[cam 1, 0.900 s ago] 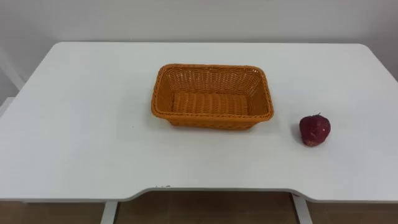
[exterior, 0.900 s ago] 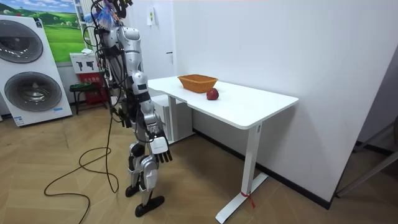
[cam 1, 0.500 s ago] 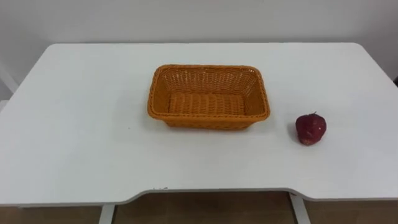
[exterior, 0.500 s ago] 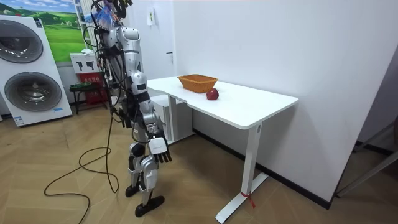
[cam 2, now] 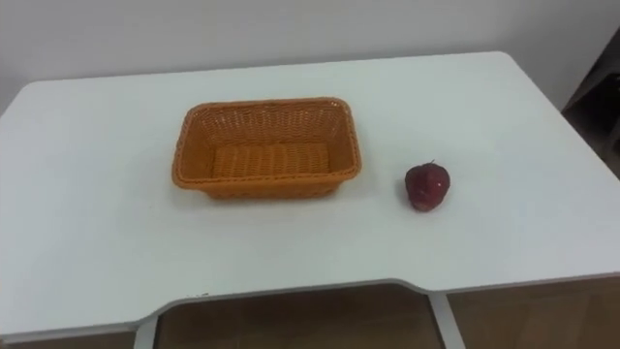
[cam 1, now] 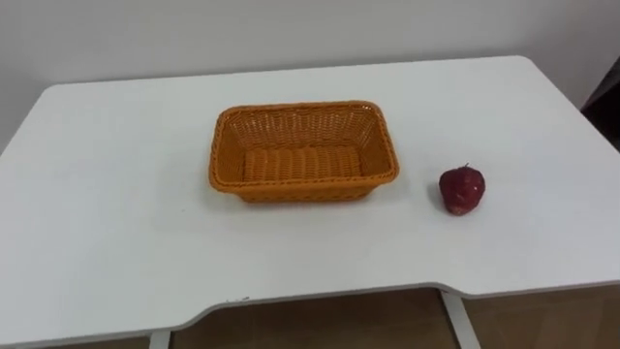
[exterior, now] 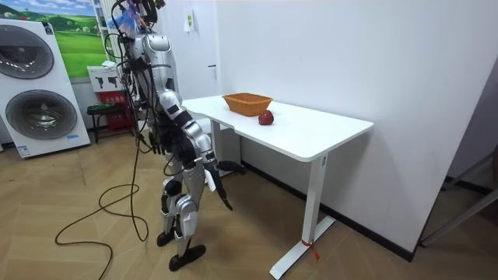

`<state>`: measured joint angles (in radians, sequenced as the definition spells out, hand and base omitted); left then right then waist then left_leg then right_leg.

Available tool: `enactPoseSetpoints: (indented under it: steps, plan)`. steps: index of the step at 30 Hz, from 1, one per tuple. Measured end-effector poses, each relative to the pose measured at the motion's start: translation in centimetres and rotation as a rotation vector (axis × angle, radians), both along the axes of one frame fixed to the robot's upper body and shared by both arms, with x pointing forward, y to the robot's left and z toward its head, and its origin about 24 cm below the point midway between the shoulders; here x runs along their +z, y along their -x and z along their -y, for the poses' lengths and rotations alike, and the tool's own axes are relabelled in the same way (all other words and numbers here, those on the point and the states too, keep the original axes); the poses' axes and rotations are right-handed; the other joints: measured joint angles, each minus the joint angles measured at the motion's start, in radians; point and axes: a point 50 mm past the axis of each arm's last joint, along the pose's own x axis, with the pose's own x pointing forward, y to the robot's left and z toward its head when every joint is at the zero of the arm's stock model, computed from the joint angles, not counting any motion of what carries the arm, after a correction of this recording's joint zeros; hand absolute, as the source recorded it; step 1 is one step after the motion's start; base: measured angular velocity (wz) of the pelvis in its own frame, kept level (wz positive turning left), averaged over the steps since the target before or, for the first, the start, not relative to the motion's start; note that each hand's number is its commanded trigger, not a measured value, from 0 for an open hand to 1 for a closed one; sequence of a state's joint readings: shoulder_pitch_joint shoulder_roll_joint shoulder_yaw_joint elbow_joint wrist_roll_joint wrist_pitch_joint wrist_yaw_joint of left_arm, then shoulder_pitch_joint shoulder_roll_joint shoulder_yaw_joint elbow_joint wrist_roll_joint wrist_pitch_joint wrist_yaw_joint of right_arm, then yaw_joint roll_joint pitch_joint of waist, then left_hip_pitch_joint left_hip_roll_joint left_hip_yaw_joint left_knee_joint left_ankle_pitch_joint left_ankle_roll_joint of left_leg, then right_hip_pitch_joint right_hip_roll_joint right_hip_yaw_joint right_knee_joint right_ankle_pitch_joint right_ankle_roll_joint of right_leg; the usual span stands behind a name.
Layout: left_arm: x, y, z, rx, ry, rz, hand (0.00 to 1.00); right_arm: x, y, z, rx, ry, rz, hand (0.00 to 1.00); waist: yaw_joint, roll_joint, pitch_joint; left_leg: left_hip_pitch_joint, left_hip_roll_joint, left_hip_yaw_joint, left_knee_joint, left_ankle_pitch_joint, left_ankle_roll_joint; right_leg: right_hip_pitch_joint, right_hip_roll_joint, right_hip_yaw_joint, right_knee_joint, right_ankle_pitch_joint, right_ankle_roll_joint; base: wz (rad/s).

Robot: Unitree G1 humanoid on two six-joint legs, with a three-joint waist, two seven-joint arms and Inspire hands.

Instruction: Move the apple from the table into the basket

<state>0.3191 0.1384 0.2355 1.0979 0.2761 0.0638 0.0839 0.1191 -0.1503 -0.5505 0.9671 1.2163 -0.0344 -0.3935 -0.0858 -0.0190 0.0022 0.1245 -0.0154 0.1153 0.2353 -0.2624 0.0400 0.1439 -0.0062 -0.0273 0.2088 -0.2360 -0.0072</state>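
Dark red round apple (cam 1: 462,189), stem up and with no long axis to align, rests on the white desk (cam 1: 107,242) toward its right edge. It is near the orange woven rectangular basket (cam 1: 291,191) at the desk's centre, not touching it. I judge my right hand (exterior: 218,192), hanging below the desk's front edge, the nearer one; my left hand (exterior: 236,166) is also low. Both are open. I can read no writing on apple, basket or desk.

Laundry room, washing machines (exterior: 47,113), white table (exterior: 311,134)
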Motion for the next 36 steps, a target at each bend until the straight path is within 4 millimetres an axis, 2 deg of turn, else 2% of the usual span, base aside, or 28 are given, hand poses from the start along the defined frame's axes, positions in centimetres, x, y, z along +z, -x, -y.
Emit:
enactPoseSetpoints:
  steps: [1,4,7,10,11,15,16,18,21,24,28,32,36]
  plan:
    - [0.1,0.0,-0.1,-0.001,-0.003,0.004,0.00,0.3,-0.3,0.4,-0.009,0.012,0.000,0.00,0.000,-0.001,-0.0004,-0.001,0.000,0.000,0.000,0.000,0.000,0.000,0.000,0.000,0.000,0.000,0.000,0.00]
    - [0.2,-0.2,-0.3,0.010,-0.016,0.025,0.00,3.0,-2.4,2.4,-0.040,0.134,0.003,0.00,0.000,-0.001,-0.0003,-0.011,-0.001,0.000,0.002,0.000,0.000,-0.012,0.000,0.000,0.003,-0.001,0.001,0.00]
    - [0.3,-0.6,-0.7,-0.005,-0.034,0.048,0.00,7.0,-5.0,4.5,-0.025,0.365,-0.048,0.00,0.009,-0.002,-0.0003,-0.021,-0.002,-0.002,0.004,0.000,0.000,-0.024,-0.002,-0.002,0.010,-0.003,0.003,0.00]
    - [0.5,-1.3,-0.8,-0.041,-0.050,0.078,0.00,9.8,-6.4,5.1,0.068,0.621,-0.178,0.00,0.022,-0.005,-0.0008,-0.034,-0.002,-0.001,0.007,0.001,0.001,-0.040,-0.001,-0.001,0.013,-0.003,0.002,0.00]
    - [0.5,-1.4,-0.8,-0.045,-0.052,0.081,0.00,10.3,-6.6,5.2,0.075,0.658,-0.200,0.00,0.027,-0.006,-0.0016,-0.034,-0.002,-0.001,0.007,0.001,0.001,-0.042,-0.001,0.000,0.015,-0.003,0.002,0.00]
    - [0.5,-1.5,-0.8,-0.077,-0.053,0.074,0.00,15.0,-8.3,5.2,0.082,0.976,-0.248,0.00,0.049,-0.005,-0.0015,-0.042,-0.003,-0.002,0.005,0.002,0.002,-0.049,-0.001,-0.001,0.012,-0.003,0.003,0.00]
    - [0.5,-1.6,-0.8,-0.082,-0.053,0.074,0.00,15.6,-8.5,5.1,0.079,1.021,-0.252,0.00,0.055,-0.006,-0.0015,-0.045,-0.003,-0.002,0.005,0.002,0.002,-0.051,-0.001,-0.001,0.012,-0.003,0.002,0.00]
    - [0.5,-1.6,-0.8,-0.105,-0.054,0.071,0.00,17.8,-9.2,4.6,0.083,1.188,-0.257,0.00,0.064,-0.007,-0.0020,-0.050,-0.003,-0.007,0.004,0.002,0.002,-0.058,-0.001,-0.003,0.013,-0.003,0.003,0.00]
    - [0.4,-1.8,-0.5,-0.138,-0.048,0.067,0.00,19.7,-10.4,3.3,0.127,1.347,-0.209,0.00,0.071,-0.006,-0.0026,-0.052,-0.002,-0.004,0.003,0.002,0.002,-0.059,-0.001,-0.004,0.012,-0.003,0.002,0.00]
    - [0.3,-2.3,-0.3,-0.162,-0.041,0.078,0.00,19.8,-11.8,1.6,0.259,1.450,-0.187,0.00,0.088,-0.009,-0.0032,-0.046,0.000,-0.008,0.002,0.002,0.001,-0.054,0.001,-0.003,0.012,-0.002,0.002,0.00]
    - [0.3,-3.1,-0.1,-0.182,-0.036,0.102,0.00,19.4,-13.0,0.0,0.416,1.478,-0.132,0.00,0.094,-0.014,-0.0008,-0.041,0.001,-0.011,0.002,0.002,0.001,-0.046,0.001,-0.007,0.011,-0.002,0.001,0.04]
    - [0.3,-3.1,-0.2,-0.204,-0.034,0.096,0.00,18.9,-14.0,-1.2,0.568,1.476,-0.070,0.00,0.094,-0.021,0.0058,-0.036,0.001,-0.012,0.003,0.002,0.001,-0.042,0.000,-0.010,0.011,-0.001,0.001,0.00]
    - [0.4,-3.4,0.0,-0.224,-0.029,0.107,0.00,18.1,-14.6,-2.5,0.740,1.458,-0.017,0.00,0.094,-0.022,0.0026,-0.037,0.001,-0.012,0.003,0.002,0.001,-0.042,0.000,-0.010,0.011,-0.001,0.001,0.00]
